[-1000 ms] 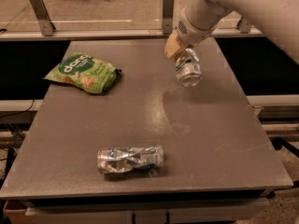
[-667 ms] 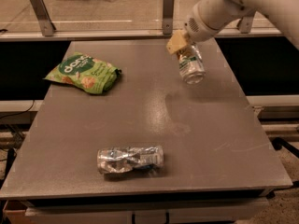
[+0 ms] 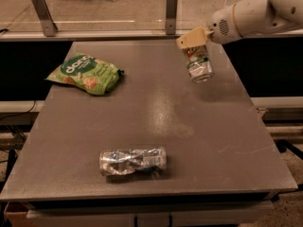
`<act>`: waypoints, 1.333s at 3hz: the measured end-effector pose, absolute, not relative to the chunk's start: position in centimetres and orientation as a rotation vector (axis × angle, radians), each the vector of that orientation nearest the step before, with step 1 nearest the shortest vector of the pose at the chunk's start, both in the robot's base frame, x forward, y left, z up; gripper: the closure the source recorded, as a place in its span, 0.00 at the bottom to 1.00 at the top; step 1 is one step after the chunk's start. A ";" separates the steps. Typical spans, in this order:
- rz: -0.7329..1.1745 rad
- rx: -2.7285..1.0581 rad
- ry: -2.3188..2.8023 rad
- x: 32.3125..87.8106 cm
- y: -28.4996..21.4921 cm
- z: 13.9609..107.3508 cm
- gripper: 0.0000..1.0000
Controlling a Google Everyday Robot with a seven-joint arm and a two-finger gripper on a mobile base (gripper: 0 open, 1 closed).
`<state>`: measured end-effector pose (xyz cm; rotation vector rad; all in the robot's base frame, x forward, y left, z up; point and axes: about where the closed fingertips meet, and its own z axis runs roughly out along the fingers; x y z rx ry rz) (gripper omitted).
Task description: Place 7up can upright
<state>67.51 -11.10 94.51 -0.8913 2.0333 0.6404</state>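
The 7up can (image 3: 199, 66) is a small silvery can with green patches, at the back right of the grey table (image 3: 156, 117). It stands nearly upright, leaning slightly, with its base low over the tabletop; I cannot tell whether it touches. My gripper (image 3: 193, 40), with tan fingers, reaches in from the right on the white arm (image 3: 246, 18) and is shut on the can's top end.
A crushed silvery can lies on its side near the table's front edge. A flat green snack bag (image 3: 85, 73) lies at the back left. Two metal posts (image 3: 171, 12) and a rail stand behind the table's back edge.
The arm has swung out to the right and now reaches in sideways. The can has turned from a tilted hang to nearly upright, staying over the back right of the table.
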 end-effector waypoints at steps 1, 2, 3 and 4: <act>0.722 -0.995 1.840 66.6 -11.2 96.1 1.00; 0.728 -1.098 1.645 65.1 -11.0 97.3 1.00; 0.704 -1.188 1.462 63.6 -10.6 97.6 1.00; 0.681 -1.253 1.283 62.1 -10.6 97.5 1.00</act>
